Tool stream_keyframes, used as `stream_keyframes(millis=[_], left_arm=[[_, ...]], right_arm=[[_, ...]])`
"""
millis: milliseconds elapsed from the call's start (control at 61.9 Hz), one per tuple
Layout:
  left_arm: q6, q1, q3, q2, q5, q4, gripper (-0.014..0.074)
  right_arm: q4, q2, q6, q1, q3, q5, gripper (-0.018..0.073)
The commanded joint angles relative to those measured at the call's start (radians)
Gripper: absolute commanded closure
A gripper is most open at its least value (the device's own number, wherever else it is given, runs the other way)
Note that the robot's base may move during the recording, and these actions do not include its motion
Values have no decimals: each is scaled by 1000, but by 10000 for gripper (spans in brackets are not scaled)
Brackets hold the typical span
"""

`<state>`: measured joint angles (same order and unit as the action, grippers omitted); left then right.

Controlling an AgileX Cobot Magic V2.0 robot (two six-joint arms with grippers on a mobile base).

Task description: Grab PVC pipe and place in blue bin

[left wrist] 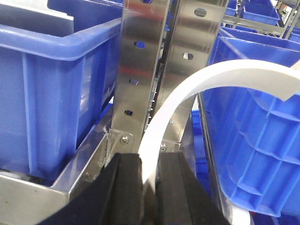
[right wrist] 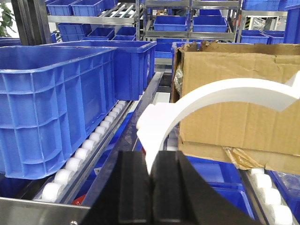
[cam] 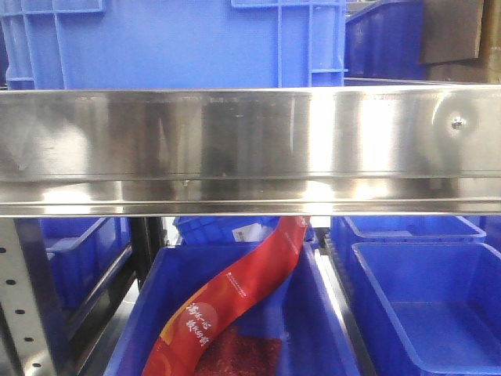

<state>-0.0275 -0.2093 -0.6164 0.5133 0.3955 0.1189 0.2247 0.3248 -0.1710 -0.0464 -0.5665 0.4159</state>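
left fingers were empty; right fingers held nothing either.

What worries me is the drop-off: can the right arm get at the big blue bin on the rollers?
Probably yes: nothing stands between the right claw, holding nothing, and the bin; its open rim sits higher, though.

bins blue | curved fingers white | banner red | box brown
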Motion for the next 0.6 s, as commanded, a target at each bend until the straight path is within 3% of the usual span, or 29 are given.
stream_keyframes(millis=[0, 582], left_arm=[[-5, -2, -2, -7, -46, 10, 707], [-5, -2, -2, -7, -99, 7, 707]], right_arm=[[-9, -2, -1, -4, 1, -34, 721], [-9, -2, -1, -4, 1, -42, 721]])
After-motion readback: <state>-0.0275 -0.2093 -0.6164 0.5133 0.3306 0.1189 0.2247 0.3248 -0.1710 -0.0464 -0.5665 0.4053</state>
